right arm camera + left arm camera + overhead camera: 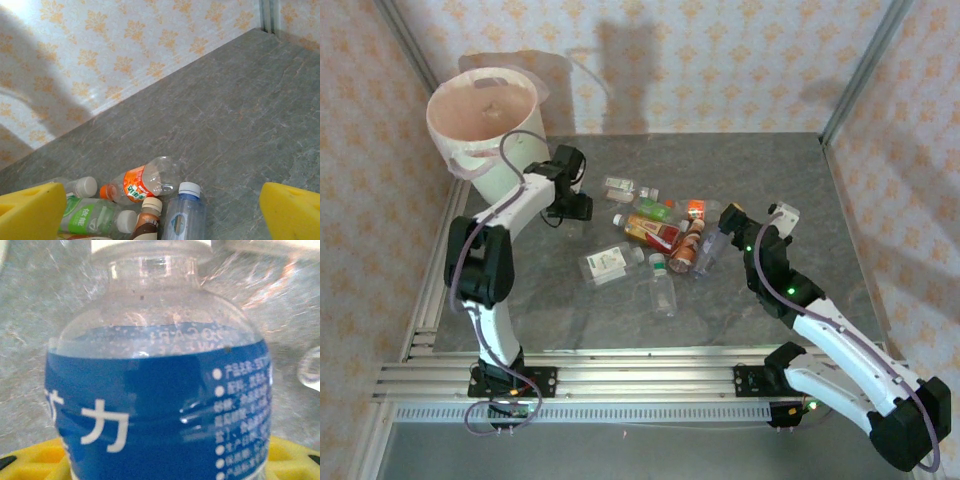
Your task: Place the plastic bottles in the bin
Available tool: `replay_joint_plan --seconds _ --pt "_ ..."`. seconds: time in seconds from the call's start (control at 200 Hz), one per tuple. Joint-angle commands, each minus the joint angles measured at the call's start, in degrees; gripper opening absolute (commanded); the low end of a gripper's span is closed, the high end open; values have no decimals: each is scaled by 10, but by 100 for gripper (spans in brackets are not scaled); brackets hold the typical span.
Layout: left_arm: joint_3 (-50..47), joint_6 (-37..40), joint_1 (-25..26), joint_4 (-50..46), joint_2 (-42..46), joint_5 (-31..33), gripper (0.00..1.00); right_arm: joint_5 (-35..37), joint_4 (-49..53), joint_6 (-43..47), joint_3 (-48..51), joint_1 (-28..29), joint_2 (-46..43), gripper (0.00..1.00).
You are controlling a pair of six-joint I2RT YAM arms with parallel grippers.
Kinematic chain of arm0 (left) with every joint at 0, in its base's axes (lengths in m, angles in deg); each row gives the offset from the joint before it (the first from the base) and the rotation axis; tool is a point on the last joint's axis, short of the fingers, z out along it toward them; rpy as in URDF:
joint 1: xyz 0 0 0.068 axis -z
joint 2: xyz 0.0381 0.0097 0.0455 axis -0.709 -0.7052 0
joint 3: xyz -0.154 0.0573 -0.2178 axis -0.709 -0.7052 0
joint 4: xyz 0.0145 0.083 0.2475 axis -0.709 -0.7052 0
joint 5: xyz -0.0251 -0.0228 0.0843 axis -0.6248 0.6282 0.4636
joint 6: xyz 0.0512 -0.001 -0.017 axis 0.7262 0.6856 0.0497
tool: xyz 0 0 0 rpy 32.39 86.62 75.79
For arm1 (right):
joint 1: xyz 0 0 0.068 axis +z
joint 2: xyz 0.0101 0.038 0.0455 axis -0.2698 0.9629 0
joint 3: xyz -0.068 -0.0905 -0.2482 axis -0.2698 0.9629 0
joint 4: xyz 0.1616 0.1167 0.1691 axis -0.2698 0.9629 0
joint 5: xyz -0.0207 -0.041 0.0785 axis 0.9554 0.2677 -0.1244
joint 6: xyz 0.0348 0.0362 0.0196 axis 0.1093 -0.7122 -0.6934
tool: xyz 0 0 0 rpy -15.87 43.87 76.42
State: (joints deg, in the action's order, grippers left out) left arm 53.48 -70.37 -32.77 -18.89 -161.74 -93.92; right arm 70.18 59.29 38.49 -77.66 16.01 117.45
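The cream-white bin stands at the table's far left corner. My left gripper is just to its right, low over the table. In the left wrist view a clear bottle with a blue label sits between the yellow fingers, and the left gripper is closing on it. A pile of bottles lies mid-table. My right gripper hovers open at the pile's right edge. Under the right gripper lie a blue-capped clear bottle, an orange-labelled bottle and a brown one.
A green-labelled bottle lies left of the brown one. A white-labelled bottle and a clear one lie nearer the arms. Patterned walls enclose the grey table, with bare surface to the right.
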Motion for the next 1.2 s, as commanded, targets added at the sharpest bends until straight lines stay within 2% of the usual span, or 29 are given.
replay_joint_plan --seconds 0.0,0.27,0.435,0.635,0.906,1.196 --pt "-18 -2 9 27 52 -7 56 -44 -44 35 19 -2 -14 99" --pt "-15 9 53 25 119 -18 56 -248 -114 160 20 -2 -6 99" --pt "8 0 77 32 137 -23 56 -315 -120 177 7 -1 14 99" --pt "42 -11 87 51 164 -51 56 -342 -126 172 -3 4 29 99" --pt "98 -10 87 68 198 -53 55 -330 -127 167 -7 5 33 99" --pt "165 3 87 111 222 118 54 -321 -123 160 -7 5 32 99"
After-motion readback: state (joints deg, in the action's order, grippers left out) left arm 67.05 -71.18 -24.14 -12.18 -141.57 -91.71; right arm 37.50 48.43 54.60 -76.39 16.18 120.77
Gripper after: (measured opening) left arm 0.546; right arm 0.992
